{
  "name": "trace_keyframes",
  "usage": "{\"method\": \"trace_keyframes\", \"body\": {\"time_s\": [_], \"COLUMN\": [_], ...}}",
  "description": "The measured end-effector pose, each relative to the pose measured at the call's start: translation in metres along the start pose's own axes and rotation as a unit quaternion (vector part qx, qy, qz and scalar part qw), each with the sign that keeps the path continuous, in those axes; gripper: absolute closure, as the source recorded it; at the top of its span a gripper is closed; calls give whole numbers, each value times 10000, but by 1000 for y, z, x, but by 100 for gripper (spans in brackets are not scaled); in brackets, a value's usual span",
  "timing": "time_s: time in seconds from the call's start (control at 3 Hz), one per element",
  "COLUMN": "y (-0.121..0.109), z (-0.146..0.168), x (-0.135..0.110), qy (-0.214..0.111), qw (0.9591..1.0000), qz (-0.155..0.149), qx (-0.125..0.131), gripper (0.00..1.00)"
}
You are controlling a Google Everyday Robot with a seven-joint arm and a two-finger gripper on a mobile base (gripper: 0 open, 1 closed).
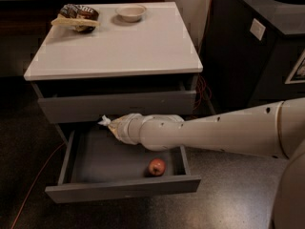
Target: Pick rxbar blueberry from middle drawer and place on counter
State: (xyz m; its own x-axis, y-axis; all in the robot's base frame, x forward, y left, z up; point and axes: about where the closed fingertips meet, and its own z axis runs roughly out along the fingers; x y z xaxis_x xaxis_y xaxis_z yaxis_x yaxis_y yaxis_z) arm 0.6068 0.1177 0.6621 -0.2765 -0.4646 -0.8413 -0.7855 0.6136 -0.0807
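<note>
The middle drawer [102,159] is pulled open below the counter [119,44], and its dark grey inside shows. The rxbar blueberry is held in my gripper. My gripper [105,121] is at the end of the white arm that reaches in from the right. It hovers over the back left part of the open drawer, just under the front of the closed drawer above [119,107]. Its fingers show past the wrist, holding the pale wrapper.
A small red apple [157,166] lies in the drawer's front right corner. A brown-and-white snack bag [76,17] and a white bowl [131,12] sit at the back of the counter. A black cabinet with a round hole [267,46] stands to the right. An orange cable [35,182] runs along the floor at the left.
</note>
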Motion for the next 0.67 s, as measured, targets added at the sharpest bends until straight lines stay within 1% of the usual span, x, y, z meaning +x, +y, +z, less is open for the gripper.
{"method": "trace_keyframes", "body": {"time_s": [0.33,0.67], "y": [0,2], "z": [-15,-20], "x": [-28,-36], "qy": [6,-51], "qw": [9996,9986], "qz": [-250,-471], "qx": [-86,-223], "gripper": [100,100]}}
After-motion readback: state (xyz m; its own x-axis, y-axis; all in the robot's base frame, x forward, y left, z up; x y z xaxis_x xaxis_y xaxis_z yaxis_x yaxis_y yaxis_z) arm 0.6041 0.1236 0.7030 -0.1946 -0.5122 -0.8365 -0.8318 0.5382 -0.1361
